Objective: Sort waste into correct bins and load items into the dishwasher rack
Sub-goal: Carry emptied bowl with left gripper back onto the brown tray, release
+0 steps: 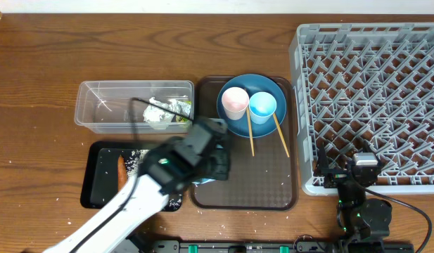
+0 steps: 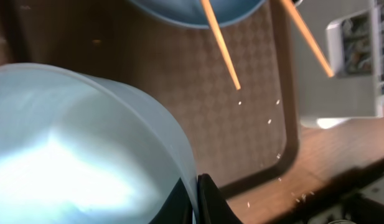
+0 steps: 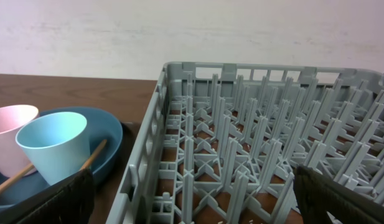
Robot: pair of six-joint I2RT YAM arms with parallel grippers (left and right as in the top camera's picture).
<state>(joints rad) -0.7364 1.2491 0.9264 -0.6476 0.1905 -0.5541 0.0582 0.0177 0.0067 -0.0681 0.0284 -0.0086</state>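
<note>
Only the wrist view shows your left jaws gripping the pale blue-white bowl [image 2: 86, 155]. Your right jaws gape beside the grey plastic pegged rack [image 3: 241, 155].

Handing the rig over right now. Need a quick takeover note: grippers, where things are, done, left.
Left gripper: shut on the bowl rim, at the brown tray's near-left part.
Right gripper: open, idle at the rack's near edge.
Wrapper in the clear tub; carrot and rice in the black tray.
Plate on the brown tray, carrying pink cup, blue cup, chopsticks.
Done: waste sorted, bar stray grains on the brown tray.
Left: bowl, cups, plate into the rack; none loaded yet.
</note>
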